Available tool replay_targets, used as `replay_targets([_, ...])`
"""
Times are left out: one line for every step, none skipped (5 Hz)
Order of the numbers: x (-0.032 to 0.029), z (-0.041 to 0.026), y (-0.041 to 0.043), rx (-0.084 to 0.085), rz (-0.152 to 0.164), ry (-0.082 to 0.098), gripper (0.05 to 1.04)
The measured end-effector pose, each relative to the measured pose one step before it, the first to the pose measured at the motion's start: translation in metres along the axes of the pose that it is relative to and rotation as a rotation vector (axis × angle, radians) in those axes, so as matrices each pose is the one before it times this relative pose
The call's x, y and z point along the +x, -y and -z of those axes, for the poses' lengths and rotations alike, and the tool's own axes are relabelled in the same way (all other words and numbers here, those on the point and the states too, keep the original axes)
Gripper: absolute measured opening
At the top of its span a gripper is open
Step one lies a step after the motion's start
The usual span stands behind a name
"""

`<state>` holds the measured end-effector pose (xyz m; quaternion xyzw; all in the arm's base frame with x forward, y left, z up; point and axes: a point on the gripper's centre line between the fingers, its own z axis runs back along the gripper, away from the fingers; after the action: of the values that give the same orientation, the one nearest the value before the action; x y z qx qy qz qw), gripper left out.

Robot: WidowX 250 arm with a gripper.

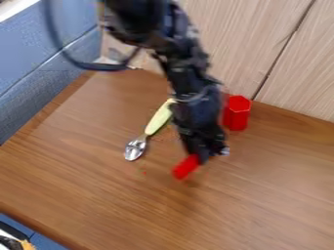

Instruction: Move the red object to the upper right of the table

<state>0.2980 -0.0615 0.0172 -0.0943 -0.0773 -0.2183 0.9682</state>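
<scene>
In the camera view, the table (215,219) spreads out nearest the camera, on the near side of the spoon (151,129). Off past the table's edge, well to the near left of the spoon, a black, white and orange thing (11,240) is partly cut off.

The red object (186,167) is to the near right of the spoon's bowl, tilted, with its upper right end in the gripper (202,157). The gripper is clamped on that end. The arm (189,88) comes down from the top edge and passes just right of the spoon's pale green handle.

Farther right of the spoon, beyond the arm, a red block (237,113) stands upright. The wood panels (287,68) rise behind the spoon, and the blue wall (32,73) is well to its left.
</scene>
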Motion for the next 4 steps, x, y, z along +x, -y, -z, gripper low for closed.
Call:
replay_targets([0.02596,0.02004,0.01450,-0.0423,0.0576,-0.0011,0.267])
replay_targets([0.01136,0.01611,0.00374,-0.0084,0.0405,-0.0145,0.267])
replay_targets([0.01035,0.00472,0.00535,0.0074,0.0402,-0.0033,0.329])
replay_targets([-0.00206,-0.00035,0.00006,-0.0008,0.0109,-0.0247,0.621])
